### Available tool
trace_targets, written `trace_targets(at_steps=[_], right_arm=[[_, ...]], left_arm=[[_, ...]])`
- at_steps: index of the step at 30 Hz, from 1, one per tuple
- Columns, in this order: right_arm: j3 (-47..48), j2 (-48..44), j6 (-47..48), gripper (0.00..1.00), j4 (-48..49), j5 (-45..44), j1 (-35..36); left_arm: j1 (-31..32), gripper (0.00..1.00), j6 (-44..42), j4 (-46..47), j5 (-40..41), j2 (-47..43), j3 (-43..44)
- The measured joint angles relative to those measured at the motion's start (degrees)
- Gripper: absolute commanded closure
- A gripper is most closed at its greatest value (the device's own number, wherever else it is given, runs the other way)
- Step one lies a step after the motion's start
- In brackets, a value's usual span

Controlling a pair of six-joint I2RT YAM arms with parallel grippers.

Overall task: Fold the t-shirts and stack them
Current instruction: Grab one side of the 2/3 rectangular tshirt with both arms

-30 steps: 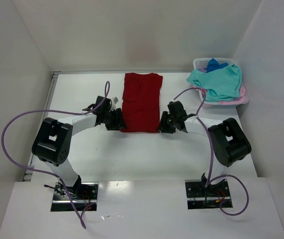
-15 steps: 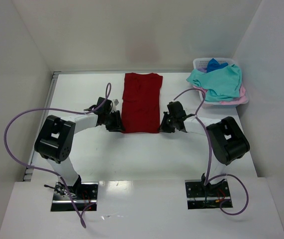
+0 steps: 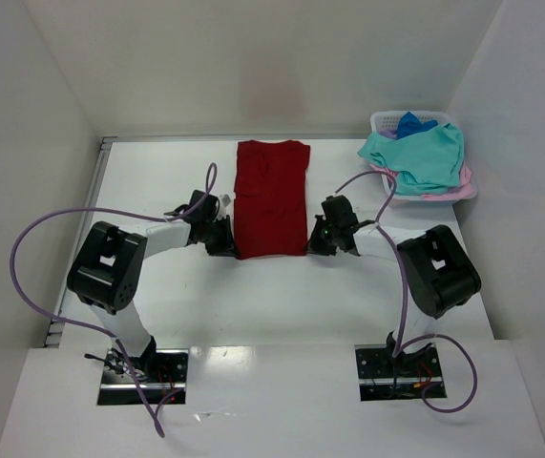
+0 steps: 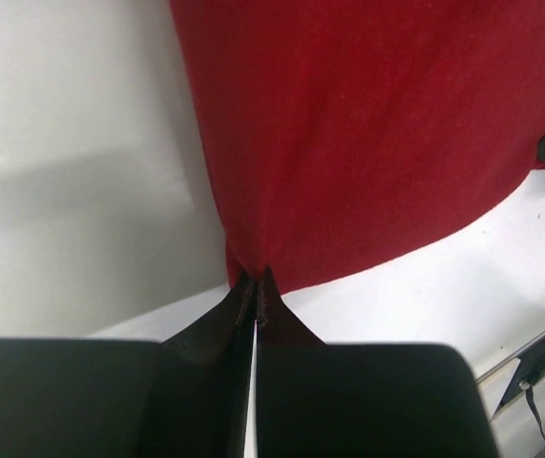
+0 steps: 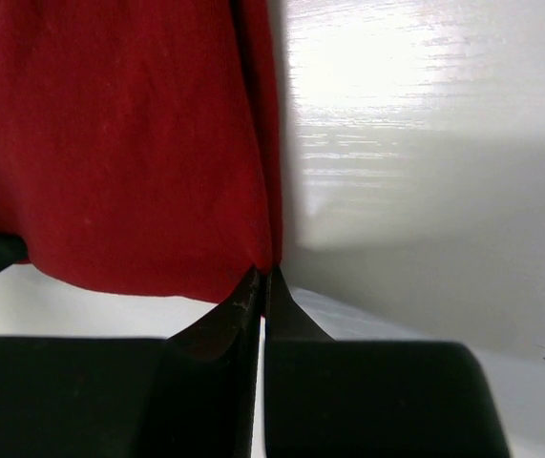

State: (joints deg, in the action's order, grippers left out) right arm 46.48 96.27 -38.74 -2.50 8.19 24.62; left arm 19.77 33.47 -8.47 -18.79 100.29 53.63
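A dark red t-shirt (image 3: pixel 272 196) lies flat as a long folded strip in the middle of the white table. My left gripper (image 3: pixel 227 242) is at its near left corner. In the left wrist view the cloth (image 4: pixel 367 143) puckers into the tips of that gripper (image 4: pixel 256 279), which is shut on the hem. My right gripper (image 3: pixel 316 242) is at the near right corner, and in the right wrist view it (image 5: pixel 262 277) is shut on the edge of the cloth (image 5: pixel 119 143). A teal t-shirt (image 3: pixel 420 155), a blue one (image 3: pixel 410 124) and a pink one (image 3: pixel 444 194) are piled at the far right.
A pale slotted laundry basket (image 3: pixel 385 120) holds the other shirts at the far right corner, against the right wall. White walls close off the table on the left, back and right. Purple cables loop from both arms.
Both grippers came down slightly at the red shirt's near corners and closed on its hem. The shirt itself has stayed flat.
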Motion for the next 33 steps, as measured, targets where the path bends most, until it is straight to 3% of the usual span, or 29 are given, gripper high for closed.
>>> trace_targets(at_steps=[12, 22, 33], right_arm=[[-7.39, -10.71, -1.55, 1.0, -3.61, -1.84, 0.68], [-13.16, -23.8, -5.92, 1.0, -8.59, -2.14, 4.15], [-11.34, -37.18, -9.99, 1.0, -19.34, -3.48, 8.09]], left_arm=[[4.07, 1.0, 3.1, -2.71, 0.66, -5.16, -4.2], [6.16, 1.0, 6.19, -9.55, 1.81, -16.33, -6.32], [8.44, 1.0, 9.03, -20.81, 5.81, -28.28, -3.41]])
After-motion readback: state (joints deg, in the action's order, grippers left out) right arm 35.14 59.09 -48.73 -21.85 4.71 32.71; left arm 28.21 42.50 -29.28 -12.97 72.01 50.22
